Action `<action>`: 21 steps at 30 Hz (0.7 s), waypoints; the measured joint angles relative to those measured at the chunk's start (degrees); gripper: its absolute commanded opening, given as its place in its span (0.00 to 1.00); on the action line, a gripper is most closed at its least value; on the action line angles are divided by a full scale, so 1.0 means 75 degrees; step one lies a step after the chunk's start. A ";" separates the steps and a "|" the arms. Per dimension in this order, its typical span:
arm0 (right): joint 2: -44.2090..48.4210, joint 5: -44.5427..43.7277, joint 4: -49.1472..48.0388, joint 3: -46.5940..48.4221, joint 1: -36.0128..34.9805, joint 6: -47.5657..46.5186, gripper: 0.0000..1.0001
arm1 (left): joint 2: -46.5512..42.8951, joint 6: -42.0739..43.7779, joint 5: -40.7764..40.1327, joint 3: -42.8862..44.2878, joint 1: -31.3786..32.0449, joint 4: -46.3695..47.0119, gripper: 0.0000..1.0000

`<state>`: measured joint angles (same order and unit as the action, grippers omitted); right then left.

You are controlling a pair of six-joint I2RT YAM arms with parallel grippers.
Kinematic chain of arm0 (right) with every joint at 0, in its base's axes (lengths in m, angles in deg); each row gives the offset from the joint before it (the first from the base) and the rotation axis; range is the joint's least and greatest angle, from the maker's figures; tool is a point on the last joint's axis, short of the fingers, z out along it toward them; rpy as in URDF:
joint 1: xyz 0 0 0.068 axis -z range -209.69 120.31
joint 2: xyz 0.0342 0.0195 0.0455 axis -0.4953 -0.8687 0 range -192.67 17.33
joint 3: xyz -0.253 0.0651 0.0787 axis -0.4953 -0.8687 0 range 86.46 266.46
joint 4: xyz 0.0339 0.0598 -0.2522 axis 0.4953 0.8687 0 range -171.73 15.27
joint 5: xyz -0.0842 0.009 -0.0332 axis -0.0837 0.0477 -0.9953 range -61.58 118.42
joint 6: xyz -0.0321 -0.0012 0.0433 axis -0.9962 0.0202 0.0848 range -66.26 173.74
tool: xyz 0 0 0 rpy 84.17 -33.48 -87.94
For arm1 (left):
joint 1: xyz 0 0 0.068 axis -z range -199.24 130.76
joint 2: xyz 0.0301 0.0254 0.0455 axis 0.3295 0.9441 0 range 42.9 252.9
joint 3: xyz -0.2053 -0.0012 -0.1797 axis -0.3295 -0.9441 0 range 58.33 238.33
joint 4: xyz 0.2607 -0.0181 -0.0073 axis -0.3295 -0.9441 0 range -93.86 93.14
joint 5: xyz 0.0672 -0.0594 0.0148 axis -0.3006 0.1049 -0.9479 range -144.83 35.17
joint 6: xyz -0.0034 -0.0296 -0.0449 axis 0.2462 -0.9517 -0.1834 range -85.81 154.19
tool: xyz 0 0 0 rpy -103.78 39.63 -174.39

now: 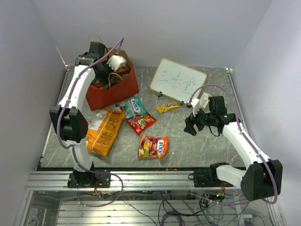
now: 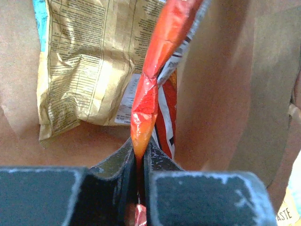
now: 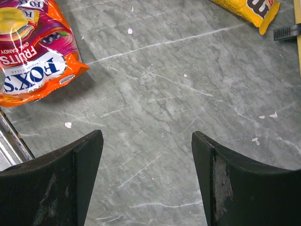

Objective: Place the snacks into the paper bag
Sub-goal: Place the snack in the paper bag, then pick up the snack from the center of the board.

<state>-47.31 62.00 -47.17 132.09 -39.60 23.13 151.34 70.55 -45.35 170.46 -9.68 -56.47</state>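
Observation:
The red paper bag [image 1: 115,89] stands at the back left, and my left arm reaches down into it. In the left wrist view my left gripper [image 2: 139,143] is shut on the edge of a crinkly red-orange snack packet [image 2: 153,70], against the brown inner wall [image 2: 216,94]. A tan snack bag [image 2: 89,61] lies inside beside it. On the table lie an orange chip bag [image 1: 104,132], a teal pack [image 1: 132,106], a red candy pack [image 1: 141,122], an orange Fox's pack [image 1: 153,146] and a yellow pack [image 1: 168,107]. My right gripper [image 1: 190,126] hangs open above bare table.
A whiteboard with writing [image 1: 178,80] lies at the back, right of the bag. In the right wrist view the Fox's pack [image 3: 33,61] is at the upper left and the yellow pack [image 3: 249,9] at the upper right, with the right gripper [image 3: 147,139] below them.

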 measured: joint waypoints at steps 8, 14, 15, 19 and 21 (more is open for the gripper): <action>0.0000 -0.0003 -0.0003 0.0000 0.0000 0.0000 0.76 | 0.0009 0.0003 -0.0003 0.0102 0.0000 -0.0058 0.34; 0.0000 0.0000 -0.0003 0.0000 0.0000 0.0000 0.76 | -0.0058 -0.0023 -0.0128 0.0128 0.0000 0.0058 0.42; 0.0000 -0.0003 -0.0003 0.0000 0.0000 0.0000 0.76 | -0.0093 -0.0035 -0.0181 0.0125 0.0000 0.0111 0.43; 0.0000 -0.0003 -0.0003 0.0000 0.0003 0.0000 0.76 | -0.0545 -0.0090 -0.0440 0.0026 0.0000 0.0522 0.52; 0.0000 -0.0006 -0.0003 0.0000 0.0003 0.0000 0.76 | -0.0921 -0.0128 -0.0609 -0.0102 0.0000 0.0799 0.58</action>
<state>-47.31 61.95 -47.19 132.09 -39.58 23.13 144.44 69.59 -49.92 169.70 -9.68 -50.48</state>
